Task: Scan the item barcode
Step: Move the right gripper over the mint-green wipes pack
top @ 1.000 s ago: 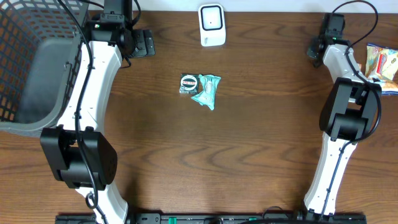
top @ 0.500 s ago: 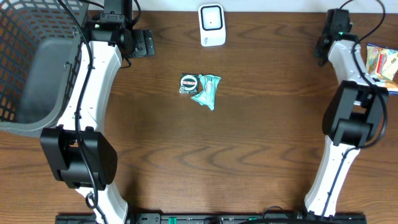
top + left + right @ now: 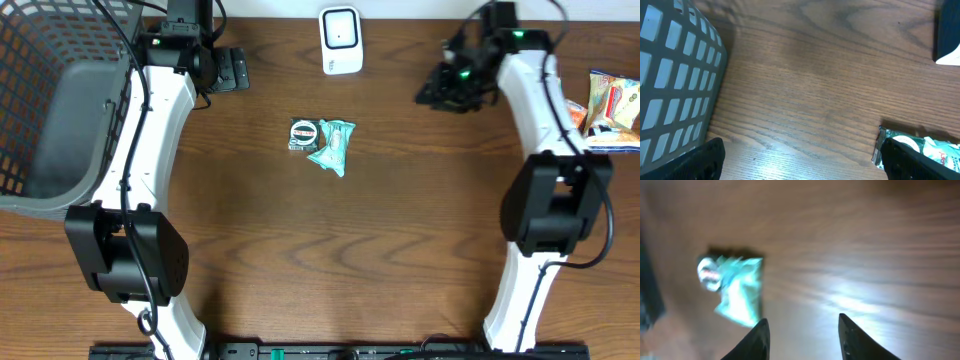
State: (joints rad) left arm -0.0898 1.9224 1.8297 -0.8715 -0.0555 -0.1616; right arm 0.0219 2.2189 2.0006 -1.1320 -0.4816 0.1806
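Note:
The item, a crumpled teal packet [image 3: 331,148] beside a dark square one with a white round label, lies on the wooden table in front of the white barcode scanner [image 3: 340,40]. My right gripper [image 3: 438,91] hangs open and empty to the packet's right, well apart from it. The right wrist view is blurred, with the packet [image 3: 736,291] up and left of the gripper [image 3: 805,341]. My left gripper [image 3: 234,69] stands wide open and empty at the back left. In the left wrist view the packet's edge [image 3: 900,145] shows beside the gripper's [image 3: 805,165] right finger [image 3: 922,162].
A grey mesh basket [image 3: 45,90] fills the far left, and its wall [image 3: 675,75] shows in the left wrist view. Several snack packets [image 3: 612,100] lie at the right edge. The scanner's corner [image 3: 947,40] shows at the left wrist view's right edge.
My right arm has swung from the back right corner leftward toward the middle of the table, and its jaws have opened. The left arm and the packet have not moved.

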